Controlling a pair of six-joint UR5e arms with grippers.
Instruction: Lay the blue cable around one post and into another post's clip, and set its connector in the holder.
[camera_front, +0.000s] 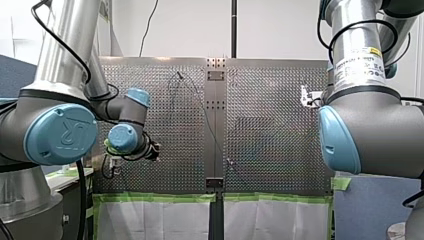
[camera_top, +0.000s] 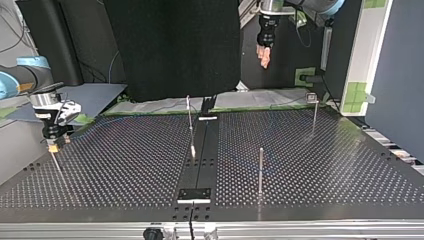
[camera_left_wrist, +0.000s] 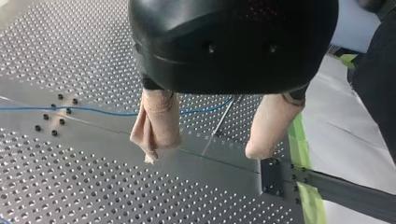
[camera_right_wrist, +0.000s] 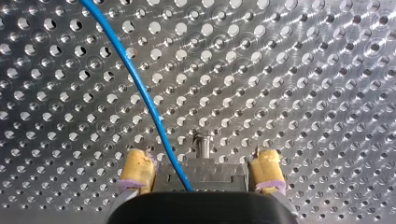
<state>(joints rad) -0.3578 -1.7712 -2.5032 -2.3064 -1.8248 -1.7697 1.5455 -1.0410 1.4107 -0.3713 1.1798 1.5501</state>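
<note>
Left fingers (camera_left_wrist: 156, 126) held open, empty, high above worktop (camera_left_wrist: 70, 186), likely to give room. Blue cable (camera_right_wrist: 140, 88) laid over worktop into grey block (camera_right_wrist: 205, 175) between right fingers (camera_right_wrist: 135, 172); grip on block could not be told

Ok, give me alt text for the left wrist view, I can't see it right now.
My left pincer, black with beige pads, hangs open and empty above the perforated table. The blue cable lies across the table beyond the pads, near a thin metal post.
</note>
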